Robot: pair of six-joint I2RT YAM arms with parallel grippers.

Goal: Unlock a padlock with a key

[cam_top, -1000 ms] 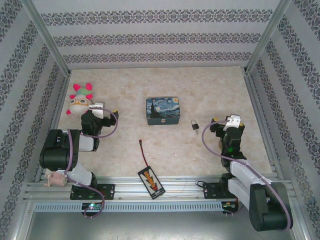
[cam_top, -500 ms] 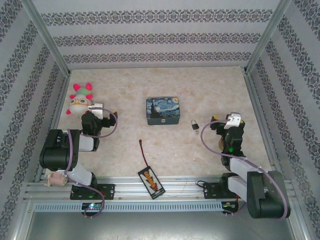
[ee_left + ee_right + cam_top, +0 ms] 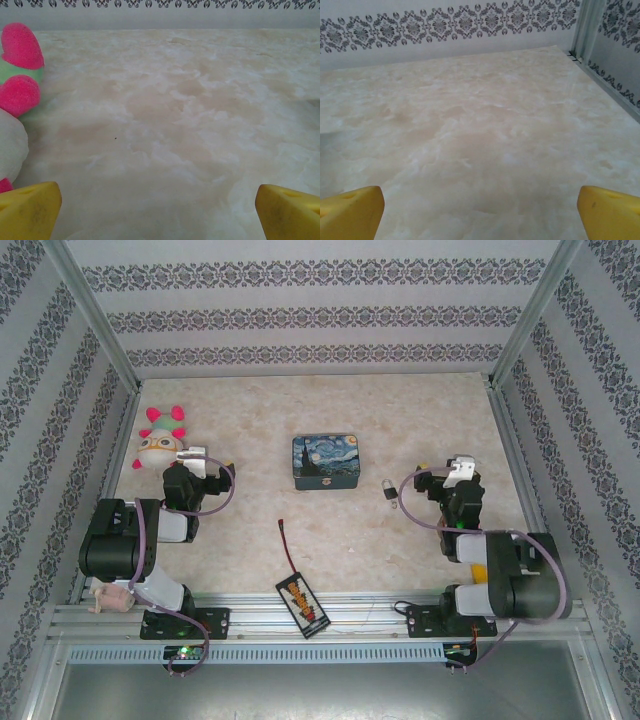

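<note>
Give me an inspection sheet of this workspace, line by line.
Surface: marbled beige table, nothing spilled.
Job's things: padlock lying right of the painted tin, ungripped; key too small to tell.
Clutter: painted tin central; plush toy far left; black pack with red wire near front.
Grippers: left gripper open beside plush toy; right gripper open, right of padlock.
Cables: purple cables looped by each gripper.
Surroundings: patterned walls, metal frame.

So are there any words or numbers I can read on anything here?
Pack, orange label: some print, too small and blurred to read.
Tin: a painted picture, no words I can make out.
So no text here can be read.
</note>
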